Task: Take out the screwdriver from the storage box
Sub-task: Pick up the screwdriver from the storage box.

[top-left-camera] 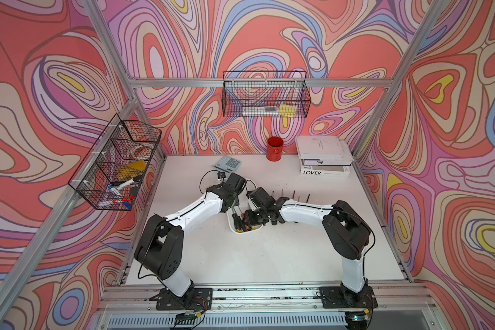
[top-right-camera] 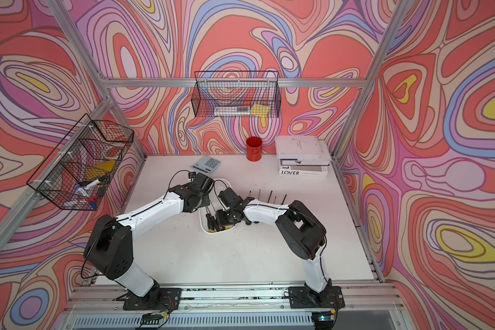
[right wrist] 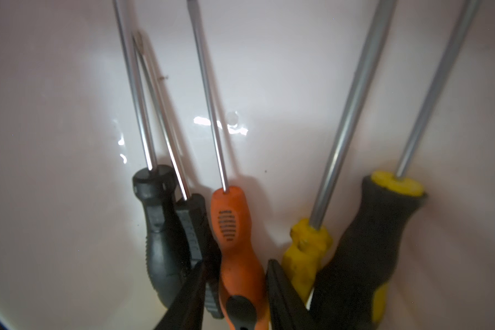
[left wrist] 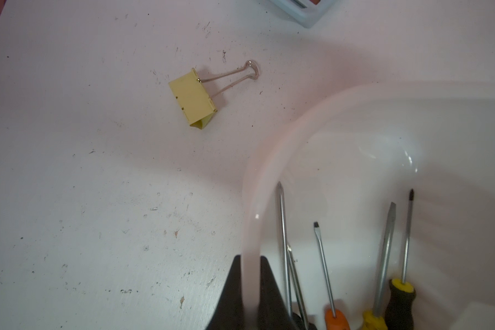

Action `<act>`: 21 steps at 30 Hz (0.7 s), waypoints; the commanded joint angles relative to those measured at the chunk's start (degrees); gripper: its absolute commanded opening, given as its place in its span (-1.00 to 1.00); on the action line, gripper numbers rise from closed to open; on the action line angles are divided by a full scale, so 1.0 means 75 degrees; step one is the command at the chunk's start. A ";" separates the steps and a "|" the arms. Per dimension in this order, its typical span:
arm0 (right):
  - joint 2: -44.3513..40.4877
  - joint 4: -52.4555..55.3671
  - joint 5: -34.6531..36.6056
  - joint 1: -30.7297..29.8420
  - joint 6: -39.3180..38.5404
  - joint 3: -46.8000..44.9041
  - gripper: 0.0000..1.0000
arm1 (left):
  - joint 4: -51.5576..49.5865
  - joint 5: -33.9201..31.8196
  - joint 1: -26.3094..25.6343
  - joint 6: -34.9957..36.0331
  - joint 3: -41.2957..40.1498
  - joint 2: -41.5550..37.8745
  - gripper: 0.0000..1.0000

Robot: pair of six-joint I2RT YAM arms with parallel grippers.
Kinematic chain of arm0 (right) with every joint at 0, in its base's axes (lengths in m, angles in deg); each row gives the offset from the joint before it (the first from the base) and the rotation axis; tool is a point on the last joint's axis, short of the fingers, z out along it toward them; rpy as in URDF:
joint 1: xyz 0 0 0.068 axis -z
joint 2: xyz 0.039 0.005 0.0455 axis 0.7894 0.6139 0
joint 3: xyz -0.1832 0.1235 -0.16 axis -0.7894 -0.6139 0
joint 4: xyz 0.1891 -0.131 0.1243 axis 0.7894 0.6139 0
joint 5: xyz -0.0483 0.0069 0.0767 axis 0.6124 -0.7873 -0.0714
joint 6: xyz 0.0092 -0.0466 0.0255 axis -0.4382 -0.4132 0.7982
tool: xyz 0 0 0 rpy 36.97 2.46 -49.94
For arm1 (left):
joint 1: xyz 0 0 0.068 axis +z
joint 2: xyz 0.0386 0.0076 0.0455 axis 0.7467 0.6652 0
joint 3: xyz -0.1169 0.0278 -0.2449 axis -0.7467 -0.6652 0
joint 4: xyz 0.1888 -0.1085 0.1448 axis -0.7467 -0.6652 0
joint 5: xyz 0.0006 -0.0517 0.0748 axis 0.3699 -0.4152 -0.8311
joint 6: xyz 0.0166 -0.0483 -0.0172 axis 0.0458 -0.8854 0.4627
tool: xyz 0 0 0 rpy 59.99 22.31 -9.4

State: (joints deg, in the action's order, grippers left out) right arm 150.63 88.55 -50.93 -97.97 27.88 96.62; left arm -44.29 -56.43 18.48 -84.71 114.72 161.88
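Observation:
The storage box (top-left-camera: 242,231) (left wrist: 269,160) is a shallow white tray in the middle of the table, partly under both wrists. My left gripper (left wrist: 250,258) is shut on its rim. Several screwdrivers lie side by side in the box. One has an orange handle (right wrist: 232,228), two have black handles (right wrist: 157,228), one is yellow (right wrist: 306,251) and one is black and yellow (right wrist: 377,243). My right gripper (right wrist: 236,261) is down in the box with a finger on either side of the orange handle. One finger touches the handle and a narrow gap shows at the other.
A yellow binder clip (left wrist: 193,98) lies on the table beside the box. At the back are a calculator (top-left-camera: 227,164), a red cup (top-left-camera: 275,148) and stacked books (top-left-camera: 323,160). Several thin dark tools (top-left-camera: 295,197) lie behind my right forearm. Wire baskets (top-left-camera: 115,163) (top-left-camera: 266,94) hang on the walls.

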 commanded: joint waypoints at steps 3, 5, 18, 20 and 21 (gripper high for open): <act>0.0354 0.0068 0.0701 -0.0037 0.0424 0.0179 -0.25 | -0.0158 -0.0070 0.0002 0.0011 0.0191 -0.0190 -1.00; 0.0411 0.0037 0.0695 -0.0034 0.0539 0.0218 -0.25 | -0.0167 -0.0073 0.0004 0.0011 0.0187 -0.0190 -1.00; 0.0843 0.0385 0.0526 -0.0037 0.0651 0.0600 -0.53 | -0.0153 -0.0072 -0.0004 -0.0001 0.0187 -0.0156 -1.00; 0.0741 0.0331 0.0577 -0.0039 0.0660 0.0540 -0.67 | -0.0157 -0.0085 -0.0004 -0.0001 0.0183 -0.0137 -1.00; 0.0663 0.0282 0.0602 -0.0035 0.0665 0.0485 -0.75 | -0.0158 -0.0085 0.0002 -0.0001 0.0181 -0.0126 -1.00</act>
State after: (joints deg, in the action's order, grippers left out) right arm 154.59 89.58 -48.11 -97.99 33.02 101.34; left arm -44.33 -57.02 18.81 -84.78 114.72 161.88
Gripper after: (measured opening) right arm 0.175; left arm 0.104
